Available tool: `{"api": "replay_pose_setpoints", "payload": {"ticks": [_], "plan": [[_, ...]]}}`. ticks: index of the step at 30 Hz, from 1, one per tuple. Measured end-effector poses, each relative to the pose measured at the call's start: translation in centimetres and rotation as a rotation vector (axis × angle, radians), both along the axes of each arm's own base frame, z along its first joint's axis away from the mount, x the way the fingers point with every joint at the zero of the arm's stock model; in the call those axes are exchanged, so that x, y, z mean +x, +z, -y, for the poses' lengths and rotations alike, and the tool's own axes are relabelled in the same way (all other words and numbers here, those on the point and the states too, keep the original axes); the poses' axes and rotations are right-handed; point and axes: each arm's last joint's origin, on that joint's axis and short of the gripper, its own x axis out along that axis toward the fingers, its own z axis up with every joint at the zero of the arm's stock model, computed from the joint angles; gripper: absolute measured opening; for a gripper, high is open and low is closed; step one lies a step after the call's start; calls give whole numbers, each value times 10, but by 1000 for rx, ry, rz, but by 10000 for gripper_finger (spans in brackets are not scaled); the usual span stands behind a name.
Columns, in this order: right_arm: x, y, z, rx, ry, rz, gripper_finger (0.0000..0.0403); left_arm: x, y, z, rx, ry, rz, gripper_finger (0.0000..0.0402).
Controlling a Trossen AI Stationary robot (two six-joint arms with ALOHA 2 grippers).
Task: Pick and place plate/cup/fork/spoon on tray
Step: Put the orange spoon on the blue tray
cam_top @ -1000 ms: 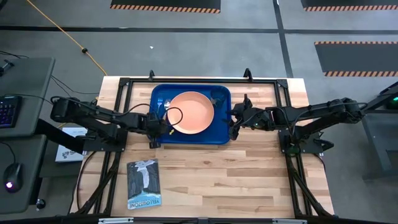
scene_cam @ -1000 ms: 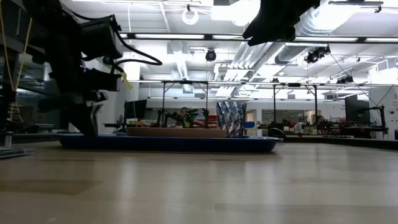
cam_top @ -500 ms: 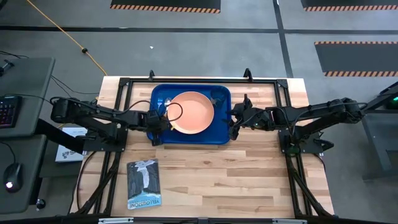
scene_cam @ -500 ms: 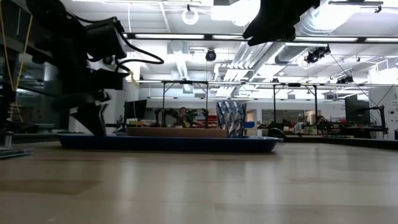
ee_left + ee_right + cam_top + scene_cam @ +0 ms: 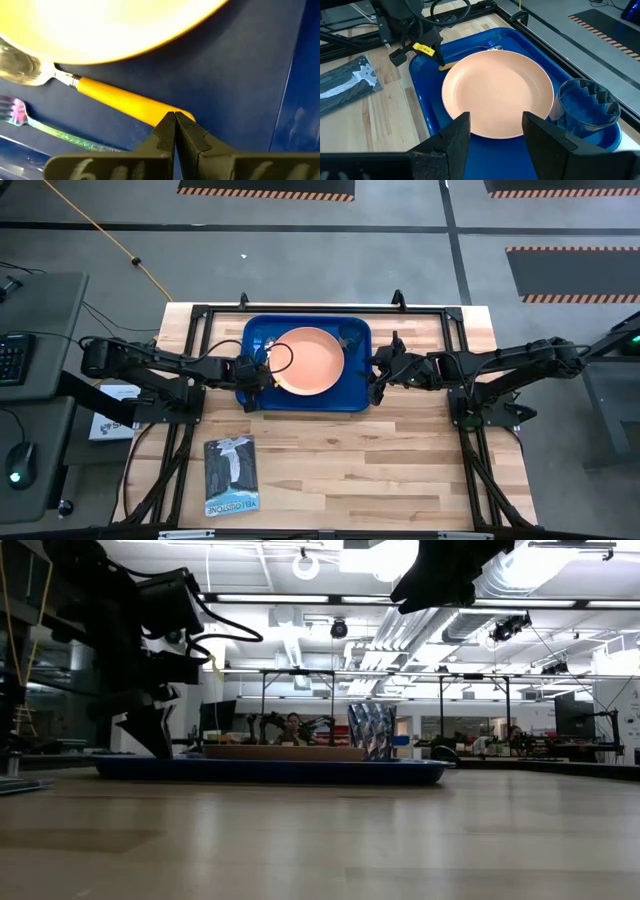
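The blue tray (image 5: 350, 395) holds the peach plate (image 5: 307, 360), the dark see-through cup (image 5: 350, 337) at its far right corner, the spoon (image 5: 120, 102) and the fork (image 5: 15, 110). Spoon and fork lie flat on the tray floor, left of the plate. My left gripper (image 5: 262, 385) is shut and slants down over the tray's left part. Its tips (image 5: 175, 117) stand at the free end of the spoon's yellow handle. My right gripper (image 5: 495, 135) is open and empty, just outside the tray's right rim, and faces the plate (image 5: 497, 92) and cup (image 5: 585, 107). My left gripper's shut fingertips (image 5: 167, 127) stand at the free end of the spoon's yellow handle (image 5: 187, 116), slanting down from the table's left. Whether they touch it or hover just above it, I cannot tell. The spoon lies flat on the tray, its bowl (image 5: 20, 65) beside the plate's rim.
A dark booklet (image 5: 229, 475) lies on the wood near the table's front left. A black frame runs along the table's far edge and sides. Bare wood lies between the tray and the near edge.
My left gripper has gone a little toward the table's right, farther over the tray, and is moving slowly. The plate, the cup and my right gripper have stayed where they were.
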Motion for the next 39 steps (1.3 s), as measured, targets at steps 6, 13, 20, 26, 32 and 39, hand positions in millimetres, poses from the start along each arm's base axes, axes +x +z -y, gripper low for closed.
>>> {"api": "replay_pose_setpoints", "payload": {"ticks": [6, 13, 20, 26, 32, 39], "plan": [[0, 0, 0, 0, 0, 0, 172, -2, 1, 5, -83, -38, -6, 0], [0, 0, 0, 0, -1, 0, 172, -5, -2, 5, -98, -35, -46, 0], [0, 0, 0, -1, -2, 0, 172, -3, -2, 5, -127, -42, -32, 0], [0, 0, 0, -2, -1, 0, 172, 1, -9, 5, -139, -44, -54, 0], [0, 0, 0, -4, 0, -1, 172, 7, -10, 3, -107, -39, -3, 0], [0, -1, 0, -4, 0, -9, 172, 7, -10, 2, -76, -28, -3, 0]]}}
